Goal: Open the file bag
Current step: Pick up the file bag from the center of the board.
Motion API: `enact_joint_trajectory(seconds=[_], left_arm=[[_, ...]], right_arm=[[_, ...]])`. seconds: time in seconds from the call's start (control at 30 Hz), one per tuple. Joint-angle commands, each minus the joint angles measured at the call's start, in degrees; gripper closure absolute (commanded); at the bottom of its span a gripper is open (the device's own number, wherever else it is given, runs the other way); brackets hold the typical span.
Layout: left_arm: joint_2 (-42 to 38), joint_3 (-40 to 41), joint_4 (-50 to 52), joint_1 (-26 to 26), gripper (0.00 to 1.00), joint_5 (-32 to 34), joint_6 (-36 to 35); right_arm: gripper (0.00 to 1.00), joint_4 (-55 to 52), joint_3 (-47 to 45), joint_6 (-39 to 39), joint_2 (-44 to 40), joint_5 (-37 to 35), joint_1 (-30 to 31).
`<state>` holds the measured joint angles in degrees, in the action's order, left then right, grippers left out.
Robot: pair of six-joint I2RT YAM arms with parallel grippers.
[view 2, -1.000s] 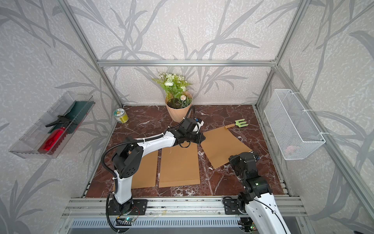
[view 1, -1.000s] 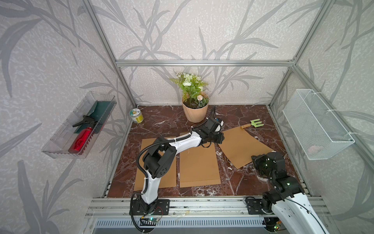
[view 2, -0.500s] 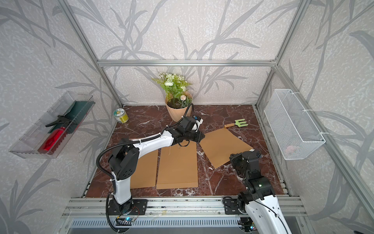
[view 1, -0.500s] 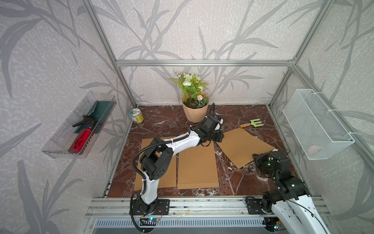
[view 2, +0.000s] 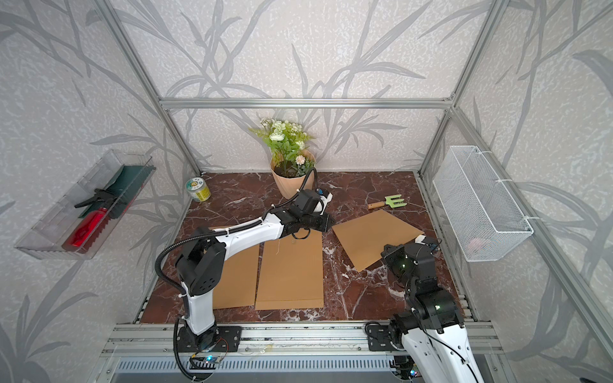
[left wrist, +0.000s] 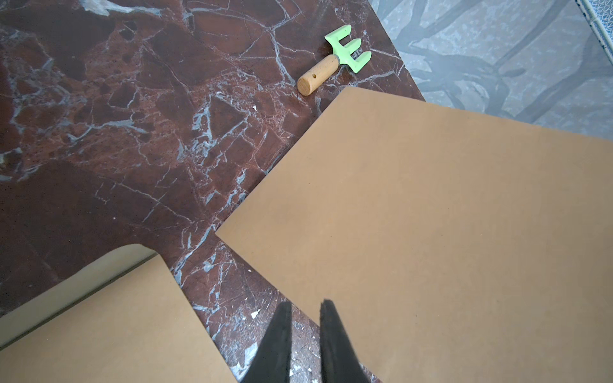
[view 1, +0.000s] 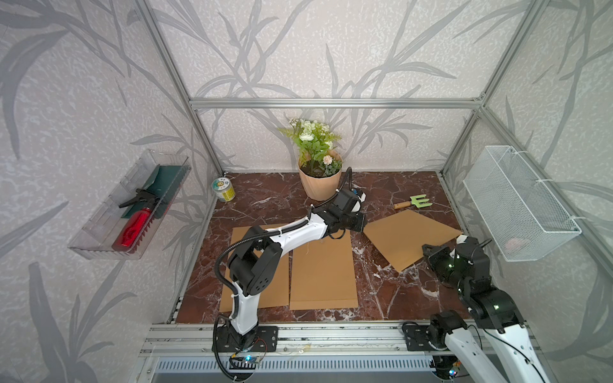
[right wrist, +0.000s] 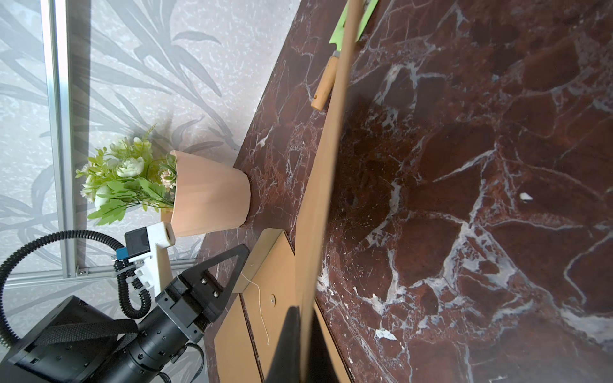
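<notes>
R gripper (right wrist: 303, 318) clamps file bag (view 1: 411, 235) edge; L gripper (left wrist: 305, 303) ajar by corner

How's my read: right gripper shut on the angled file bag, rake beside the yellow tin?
The green rake lies beside the angled file bag, not the yellow tin, per a top view; the right gripper is shut on that bag.

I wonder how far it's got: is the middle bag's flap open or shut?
Open: the flap is lifted off the middle bag, its string hanging loose.
</notes>
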<state>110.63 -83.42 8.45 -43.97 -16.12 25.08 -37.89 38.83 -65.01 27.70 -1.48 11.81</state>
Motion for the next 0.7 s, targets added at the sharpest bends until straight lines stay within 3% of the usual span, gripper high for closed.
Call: enact_joint_trajectory(seconds=[0.0, 0.43, 0.67], left_arm=[[-3.38, -2.8, 0.95, 0.38, 0.81, 0.5, -0.83], [-5.38, -6.3, 3.28, 1.23, 0.79, -1.89, 0.42], [-5.8, -8.64, 4.44, 3.06, 0.72, -2.64, 3.77]], right_arm=[[1.0, 0.94, 2.88, 5.89, 2.33, -0.06, 0.32], [1.0, -5.32, 16.44, 18.54, 9.21, 4.51, 0.4], [1.0, -6.93, 23.38, 24.7, 13.1, 6.88, 0.83]])
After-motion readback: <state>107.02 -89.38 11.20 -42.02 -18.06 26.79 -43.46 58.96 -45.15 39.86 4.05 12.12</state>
